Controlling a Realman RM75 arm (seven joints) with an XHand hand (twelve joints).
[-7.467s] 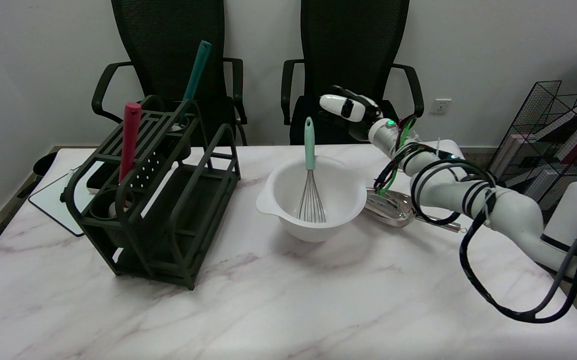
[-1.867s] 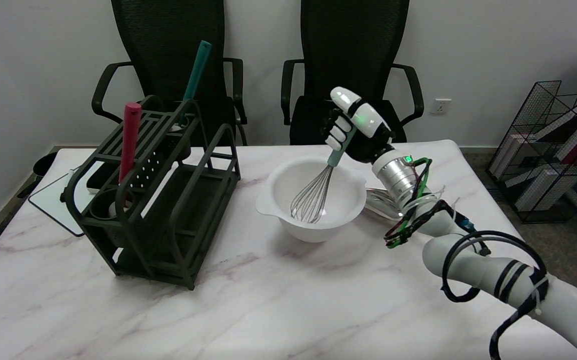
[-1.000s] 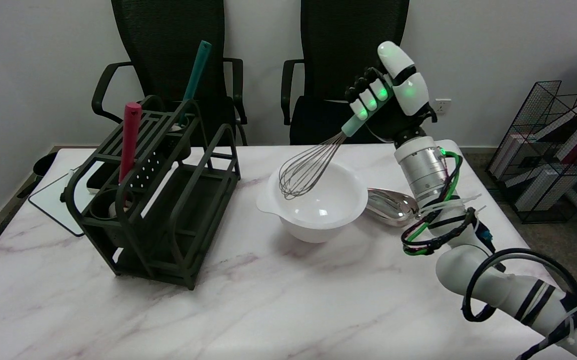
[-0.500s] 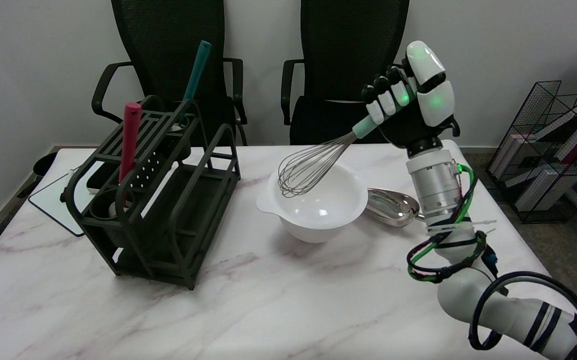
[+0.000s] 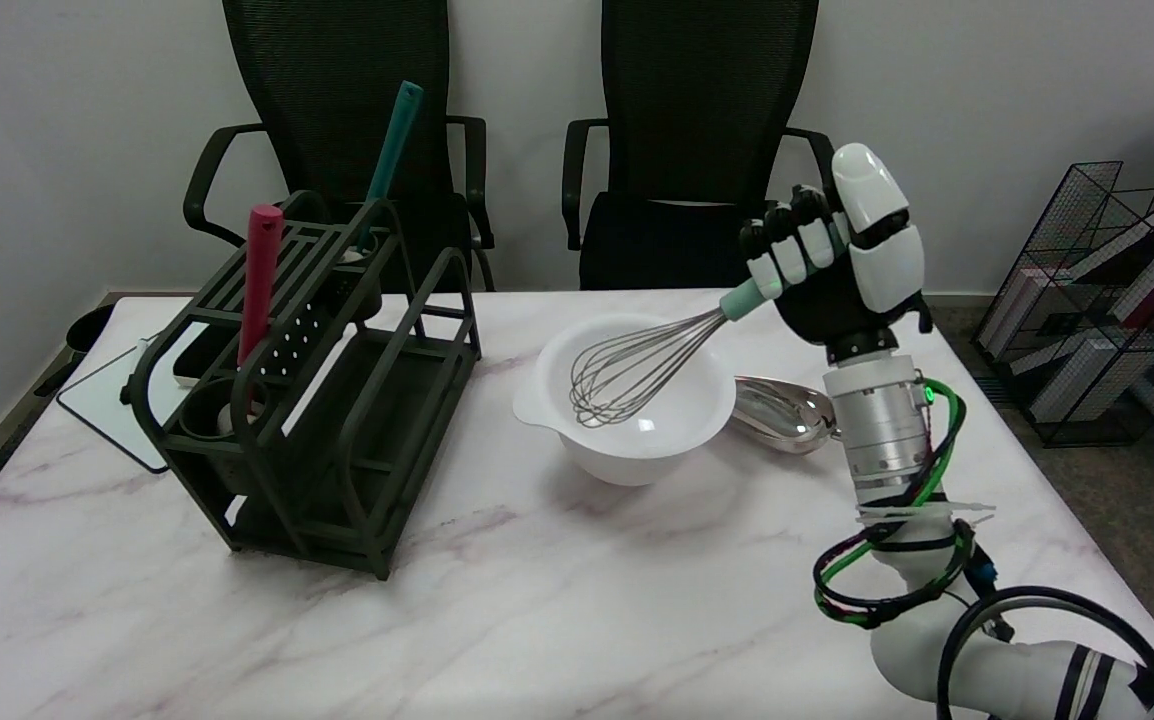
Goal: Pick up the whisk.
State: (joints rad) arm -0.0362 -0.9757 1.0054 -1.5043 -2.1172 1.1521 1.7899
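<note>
Lower now, whisk point(image 5: 637, 365) in right hand's point(image 5: 837, 270) grip, wires above bowl point(image 5: 537, 400) rim.

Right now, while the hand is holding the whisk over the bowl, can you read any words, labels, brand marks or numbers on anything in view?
No readable text in the head view.
Mint-handled wire whisk, gripped by the black-and-white right hand: no marking visible.
White plastic mixing bowl: plain.
Dark green metal utensil rack: plain.
Books in the black wire basket at right: any spine lettering is too small and blurred to read.

whisk point(image 5: 637, 368) lifted from bowl point(image 5: 627, 430), hand point(image 5: 837, 270) lowered
</note>
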